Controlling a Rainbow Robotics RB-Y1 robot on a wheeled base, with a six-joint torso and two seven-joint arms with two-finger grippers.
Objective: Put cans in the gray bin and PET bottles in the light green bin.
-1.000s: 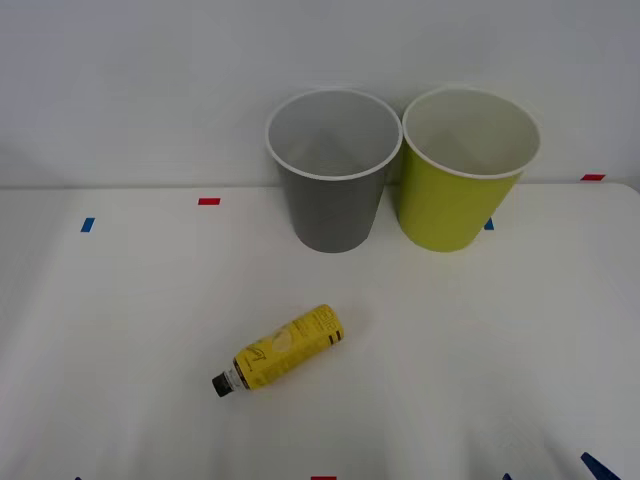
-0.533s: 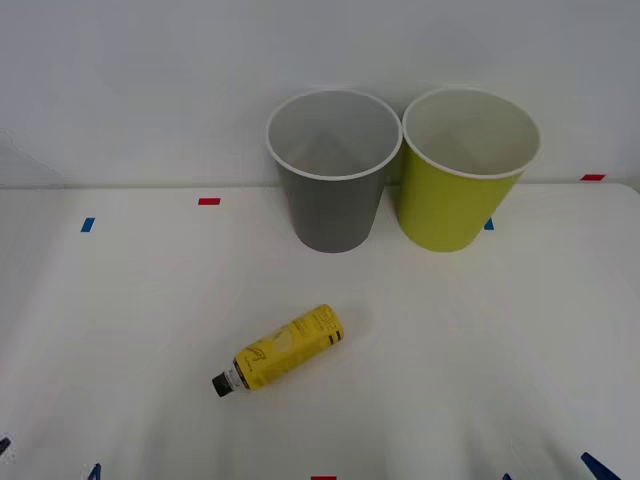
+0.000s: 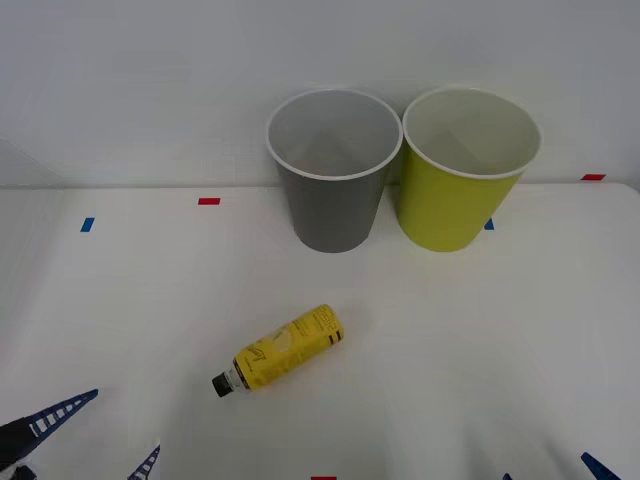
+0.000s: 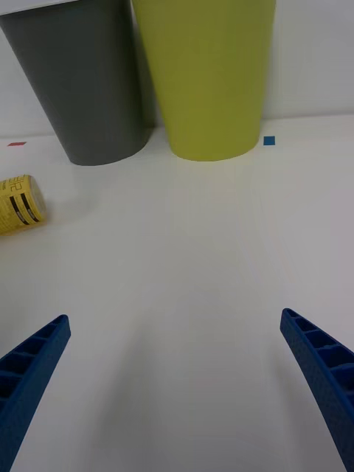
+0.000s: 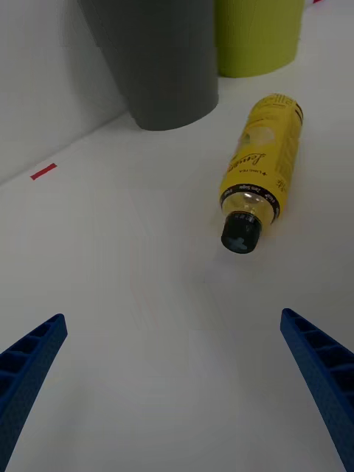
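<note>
Both grippers are mostly cut off by the frame edge. In the front view the left gripper (image 3: 100,430) pokes in at the lower left corner, and just a blue tip or two of the right gripper (image 3: 570,470) shows at the lower right. Wrist views show both with jaws spread wide, nothing between them. The bottle (image 3: 280,350) lies on its side mid-table, cap pointing lower left, ahead of the left jaws, not touching. Label print is probably "Lemona", hard to read. Gray bin (image 3: 333,170) and green bin (image 3: 467,167) stand side by side at the back, maybe touching.
</note>
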